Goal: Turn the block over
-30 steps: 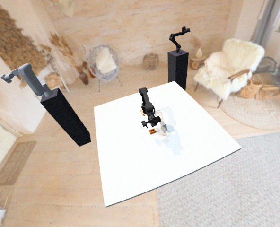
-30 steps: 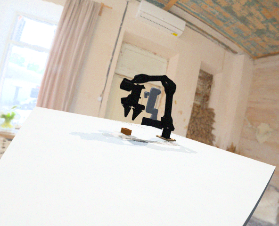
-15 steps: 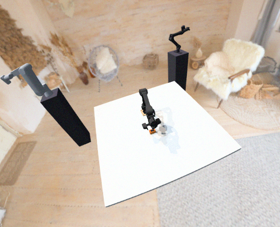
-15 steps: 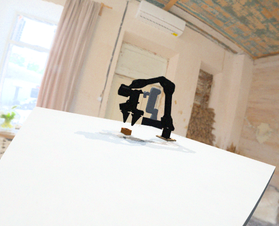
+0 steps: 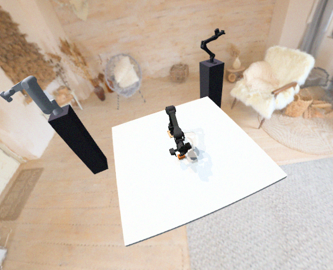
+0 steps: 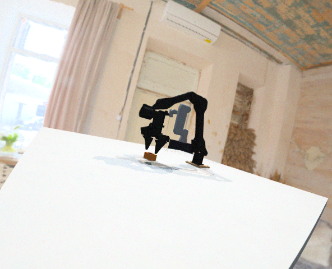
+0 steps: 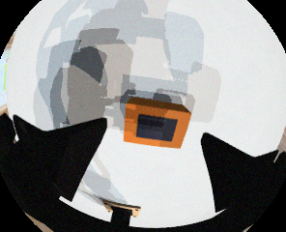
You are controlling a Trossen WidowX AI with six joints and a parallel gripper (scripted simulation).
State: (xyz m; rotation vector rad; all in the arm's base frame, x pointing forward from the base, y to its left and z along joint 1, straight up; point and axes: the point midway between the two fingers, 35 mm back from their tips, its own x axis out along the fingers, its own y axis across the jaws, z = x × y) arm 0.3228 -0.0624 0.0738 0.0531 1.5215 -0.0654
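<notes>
The orange block [image 5: 180,157] [image 6: 150,156] [image 7: 129,128] lies flat on the white table [image 5: 149,203] [image 6: 160,217] [image 7: 251,63]. In the wrist view its dark rectangular mark [image 7: 156,128] faces up toward the camera. My gripper [image 6: 151,151] [image 7: 157,130] is wide open and empty, pointing down just above the block. In the wrist view the block appears between the two black fingers, with a gap on each side, and slightly turned relative to them. In the top view the arm covers part of the block and the fingertips.
The arm's tan base plate [image 5: 170,134] [image 6: 199,165] [image 7: 128,208] sits on the table behind the block. A grey arm [image 5: 37,94] on a black pedestal [image 5: 79,140] and a black arm [image 5: 208,50] on another pedestal [image 5: 211,81] stand beyond the table. Shadows of my arm fall around the block.
</notes>
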